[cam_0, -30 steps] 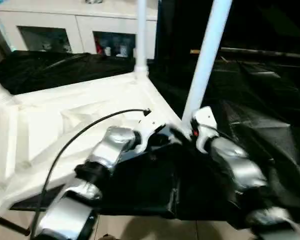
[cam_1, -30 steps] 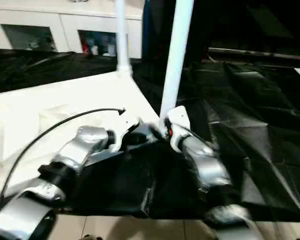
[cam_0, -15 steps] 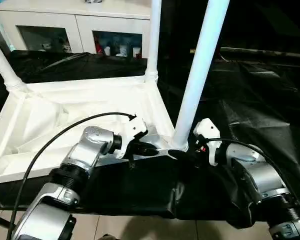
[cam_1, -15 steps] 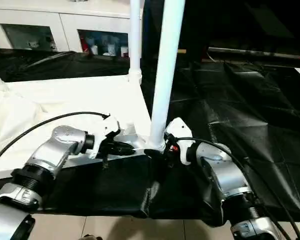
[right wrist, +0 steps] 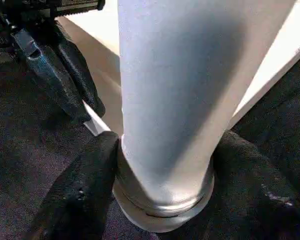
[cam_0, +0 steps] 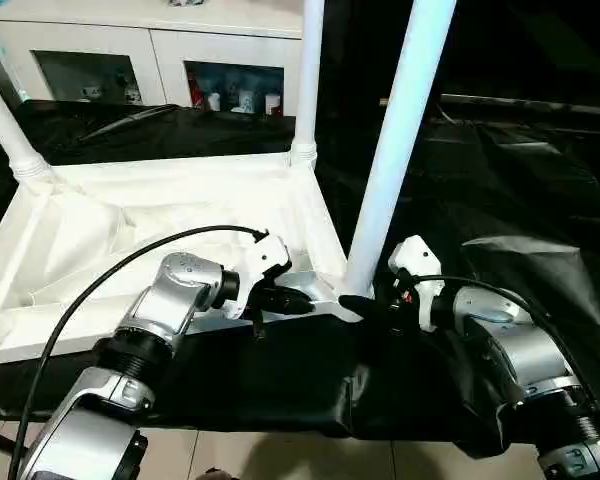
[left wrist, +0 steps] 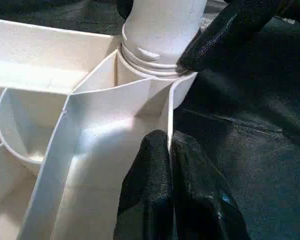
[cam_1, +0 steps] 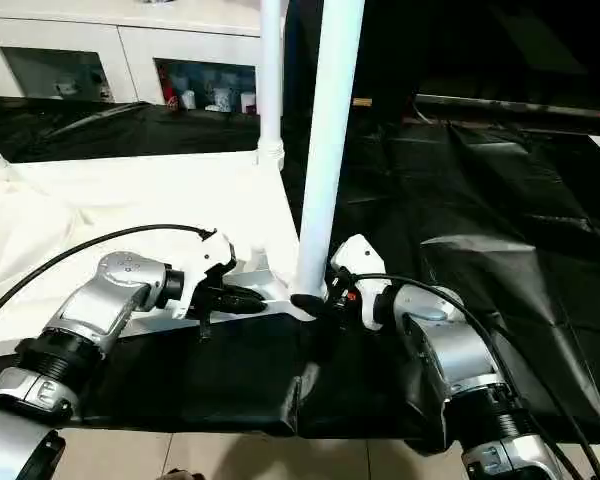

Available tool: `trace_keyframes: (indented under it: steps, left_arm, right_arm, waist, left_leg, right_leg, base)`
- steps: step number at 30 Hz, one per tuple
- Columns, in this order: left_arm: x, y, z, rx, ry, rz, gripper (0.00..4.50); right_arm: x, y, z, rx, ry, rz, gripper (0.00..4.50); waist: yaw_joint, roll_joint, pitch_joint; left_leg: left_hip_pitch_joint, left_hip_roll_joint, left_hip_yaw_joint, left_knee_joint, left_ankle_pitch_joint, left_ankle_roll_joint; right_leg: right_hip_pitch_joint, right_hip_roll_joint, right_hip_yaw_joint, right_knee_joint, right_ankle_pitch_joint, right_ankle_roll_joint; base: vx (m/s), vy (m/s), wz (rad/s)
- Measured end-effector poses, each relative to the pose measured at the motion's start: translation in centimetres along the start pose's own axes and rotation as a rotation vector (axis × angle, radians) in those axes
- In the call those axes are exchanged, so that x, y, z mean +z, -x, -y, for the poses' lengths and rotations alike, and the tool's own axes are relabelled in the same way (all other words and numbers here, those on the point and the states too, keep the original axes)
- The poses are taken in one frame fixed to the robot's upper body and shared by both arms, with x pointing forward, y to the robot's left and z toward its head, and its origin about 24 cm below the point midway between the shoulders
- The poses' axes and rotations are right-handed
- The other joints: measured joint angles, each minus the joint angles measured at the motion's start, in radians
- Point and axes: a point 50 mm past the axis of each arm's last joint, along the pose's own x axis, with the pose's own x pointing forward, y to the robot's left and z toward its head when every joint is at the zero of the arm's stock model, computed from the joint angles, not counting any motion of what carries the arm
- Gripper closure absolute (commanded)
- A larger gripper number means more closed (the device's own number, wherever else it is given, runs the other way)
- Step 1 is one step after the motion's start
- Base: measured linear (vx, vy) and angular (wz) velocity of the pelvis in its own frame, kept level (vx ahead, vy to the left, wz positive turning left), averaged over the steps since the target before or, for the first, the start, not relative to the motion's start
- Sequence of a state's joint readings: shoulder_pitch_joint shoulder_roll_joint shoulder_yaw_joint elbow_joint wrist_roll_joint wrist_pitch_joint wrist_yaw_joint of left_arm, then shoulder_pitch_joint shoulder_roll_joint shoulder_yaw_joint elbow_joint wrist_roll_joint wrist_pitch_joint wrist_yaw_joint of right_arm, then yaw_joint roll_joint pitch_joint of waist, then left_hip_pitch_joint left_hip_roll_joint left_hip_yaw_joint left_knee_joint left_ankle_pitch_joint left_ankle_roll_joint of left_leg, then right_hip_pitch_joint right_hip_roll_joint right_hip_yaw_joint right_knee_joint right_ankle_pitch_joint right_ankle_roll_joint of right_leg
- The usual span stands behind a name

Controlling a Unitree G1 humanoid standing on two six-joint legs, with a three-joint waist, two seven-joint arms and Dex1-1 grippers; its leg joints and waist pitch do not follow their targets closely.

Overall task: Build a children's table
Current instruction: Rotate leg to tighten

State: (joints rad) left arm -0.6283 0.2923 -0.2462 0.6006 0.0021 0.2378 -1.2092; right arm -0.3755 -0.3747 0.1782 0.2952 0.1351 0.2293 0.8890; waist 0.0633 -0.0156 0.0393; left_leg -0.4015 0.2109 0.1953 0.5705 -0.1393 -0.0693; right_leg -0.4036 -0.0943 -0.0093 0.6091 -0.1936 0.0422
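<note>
Far-left leg (cam_0: pixel 8 135): it stands upright in the far-left corner socket of the table top (cam_0: pixel 130 225), and rises out of sight.

Table top: white, turned upside down with the ribs upward, it lies on the black-covered surface (cam_0: pixel 520 190), mostly on the left half of the scene.

Left tool (left wrist: pixel 169 150): the two black fingers are pressed together, with the thin rim wall of the table top between the tips, just to the left of the near-right corner socket (left wrist: pixel 157 87). I judge it holds the top steady there.

Far leg (cam_0: pixel 308 70): upright in the far-right corner socket, in front of the white cabinet (cam_0: pixel 150 60).

Near leg (cam_0: pixel 395 150): the long axis goes almost straight up, with a small lean to the right at the top. Its lower end, with the ringed collar, sits in the near-right corner socket, between the two tools.

Right tool (right wrist: pixel 160 165): the fingers stand apart, one at each side of the base of the near leg and touching it. If they squeeze already, I cannot tell.

Relation for the coming move: the near leg is directly in front of the right tool, which is the nearer arm. Probably the leg must be turned or pushed down along its own upright axis.
</note>
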Motion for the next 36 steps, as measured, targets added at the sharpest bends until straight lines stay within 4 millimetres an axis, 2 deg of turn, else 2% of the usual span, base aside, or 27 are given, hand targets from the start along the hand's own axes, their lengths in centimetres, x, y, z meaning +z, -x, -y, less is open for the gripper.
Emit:
trace_keyframes:
  steps: [8,13,21,28,30,32,35,36]
  left_arm:
    - [-0.1,0.1,-0.1,0.013,0.004,-0.001,4.50]
    - [0.3,-0.9,-0.4,0.110,-0.007,0.004,4.50]
    - [1.8,-4.5,-0.7,0.298,-0.010,0.006,4.50]
    - [2.1,-5.0,-0.6,0.334,-0.012,0.007,4.50]
    - [2.1,-5.0,-0.6,0.334,-0.019,0.007,4.50]
    - [2.2,-5.1,-0.5,0.323,-0.031,0.010,4.50]
    - [2.4,-5.6,-0.1,0.276,-0.055,0.015,4.50]
    - [2.4,-5.6,0.0,0.266,-0.058,0.016,4.50]
  right_arm:
    - [-0.1,-0.4,-0.1,-0.027,-0.008,0.005,1.95]
    - [-0.4,-1.6,0.1,-0.193,-0.088,0.043,1.96]
    - [0.0,-4.4,0.7,-0.582,-0.273,0.074,1.96]
    - [0.4,-5.2,0.8,-0.652,-0.279,0.079,1.96]
    - [0.3,-5.2,0.8,-0.654,-0.267,0.081,1.40]
    - [0.3,-5.2,0.8,-0.651,-0.268,0.084,1.24]
    - [0.2,-4.6,1.1,-0.656,-0.262,0.088,1.17]
    - [0.2,-4.5,1.1,-0.655,-0.258,0.091,0.97]
  waist:
    - [-0.002,-0.001,0.000]
    - [-0.008,-0.005,-0.001]
    - [-0.011,-0.009,-0.005]
    - [-0.014,-0.009,-0.006]
    - [-0.016,-0.009,-0.005]
    - [-0.013,-0.008,-0.005]
    - [0.005,-0.005,-0.005]
    - [0.008,-0.004,-0.005]
  left_leg:
    - [0.000,0.000,0.000,0.001,0.000,0.000]
    - [0.001,0.000,0.000,0.003,0.000,0.000]
    - [0.002,-0.001,-0.001,0.003,0.000,0.000]
    - [0.002,-0.001,-0.001,0.003,0.000,0.000]
    - [0.002,-0.001,-0.001,0.003,0.000,0.000]
    - [0.001,-0.001,-0.002,0.003,0.000,0.000]
    - [0.001,-0.001,-0.001,0.001,0.000,0.000]
    - [0.001,-0.001,-0.001,0.000,0.000,0.000]
  right_leg:
    - [0.000,0.000,0.000,0.001,0.000,0.000]
    - [0.001,0.000,0.001,0.001,0.001,-0.001]
    - [0.002,0.000,0.002,0.001,0.002,-0.002]
    - [0.002,0.000,0.001,0.000,0.002,-0.001]
    - [0.002,0.000,0.001,0.000,0.002,-0.001]
    - [0.001,0.000,0.001,0.000,0.002,-0.001]
    - [0.002,-0.002,0.000,0.000,0.000,0.002]
    - [0.001,-0.002,0.000,0.000,0.000,0.002]
  base:
    - [0.000,0.000,0.00]
    - [0.000,0.000,0.00]
    - [0.000,0.000,0.00]
    - [0.000,0.000,0.00]
    - [0.000,0.000,0.00]
    - [0.000,0.000,0.00]
    - [0.000,0.000,0.00]
    - [0.000,0.000,0.00]
